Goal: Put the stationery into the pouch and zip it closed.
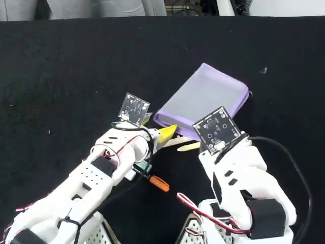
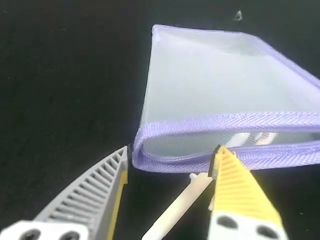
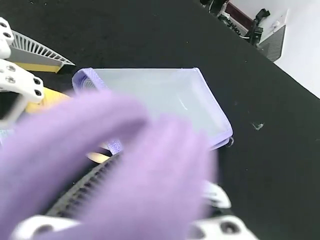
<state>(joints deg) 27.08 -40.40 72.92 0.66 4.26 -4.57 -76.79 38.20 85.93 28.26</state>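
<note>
Pouch: the purple, translucent pouch [image 1: 203,96] lies flat on the black table [image 1: 76,66], its zip mouth gaping towards the arms.
Left gripper: the left gripper [image 2: 171,155] is spread wide at the near corner of the pouch mouth, with nothing grasped.
Right gripper: the right gripper [image 3: 150,170] is clenched on the pouch's upper lip, which is seen as a blurred purple band.
Stationery: a cream stick [image 1: 184,144] lies just outside the mouth; an orange pen [image 1: 158,182] lies beside the left arm.
</note>
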